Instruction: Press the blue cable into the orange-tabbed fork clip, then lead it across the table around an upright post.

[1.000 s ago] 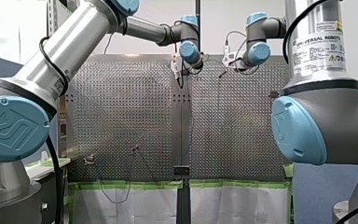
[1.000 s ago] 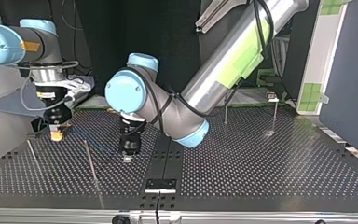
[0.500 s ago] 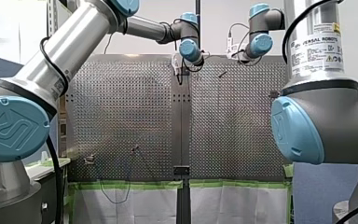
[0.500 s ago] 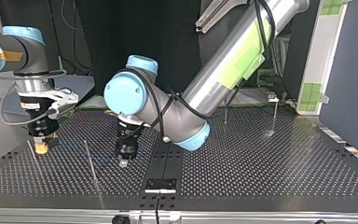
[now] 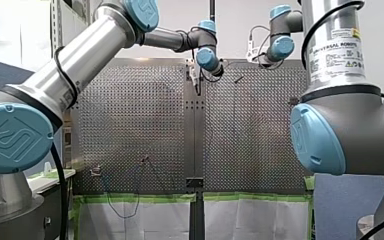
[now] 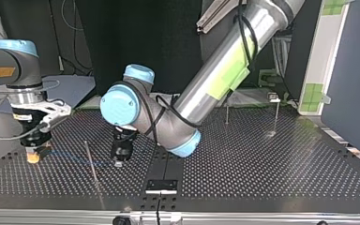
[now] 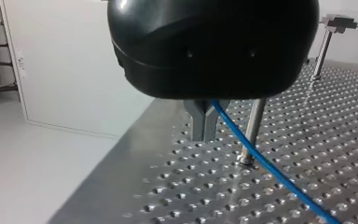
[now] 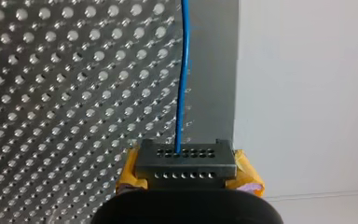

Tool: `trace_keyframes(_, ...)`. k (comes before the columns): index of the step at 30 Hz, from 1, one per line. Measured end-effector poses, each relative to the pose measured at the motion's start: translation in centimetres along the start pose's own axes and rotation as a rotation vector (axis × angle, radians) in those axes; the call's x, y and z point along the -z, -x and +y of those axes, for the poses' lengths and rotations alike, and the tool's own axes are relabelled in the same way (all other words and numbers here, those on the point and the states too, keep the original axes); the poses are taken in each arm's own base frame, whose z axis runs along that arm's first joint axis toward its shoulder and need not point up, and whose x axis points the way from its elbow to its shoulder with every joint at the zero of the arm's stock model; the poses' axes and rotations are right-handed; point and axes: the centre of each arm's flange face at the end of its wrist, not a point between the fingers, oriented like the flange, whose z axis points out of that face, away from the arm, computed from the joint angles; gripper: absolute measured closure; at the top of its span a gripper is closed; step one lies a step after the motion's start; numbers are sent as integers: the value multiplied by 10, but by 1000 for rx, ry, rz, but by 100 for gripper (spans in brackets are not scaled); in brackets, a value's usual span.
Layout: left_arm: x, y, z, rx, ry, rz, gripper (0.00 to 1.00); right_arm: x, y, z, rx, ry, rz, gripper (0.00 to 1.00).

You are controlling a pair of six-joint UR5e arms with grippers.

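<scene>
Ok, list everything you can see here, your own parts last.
Table: one, dark perforated metal, under everything.
Cable: one, blue, stretched between both end effectors.
Posts: three seen, thin metal; one by the cable, two at the top view's far right.
Plate: one, black, table's near edge in the top view.
Tape: green, on a white panel at the top view's right.
Left end effector: black, shut on cable.
Right end effector: yellow pads, shut on cable.

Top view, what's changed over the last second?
My right pincer carried its end of the blue cable toward the view's left and near edge. My left pincer, also shut on the cable, followed slightly the same way. The upright post between them stayed put.
</scene>
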Motion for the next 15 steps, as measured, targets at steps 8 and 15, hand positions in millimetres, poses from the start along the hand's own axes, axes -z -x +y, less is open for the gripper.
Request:
trace_keyframes(8,-24,-20,1,26,-42,4,100,-11,-5,17,-10,26,14,100)
trace_keyframes(15,-38,-16,3,67,-67,-19,100,-20,2,34,-13,51,6,100)
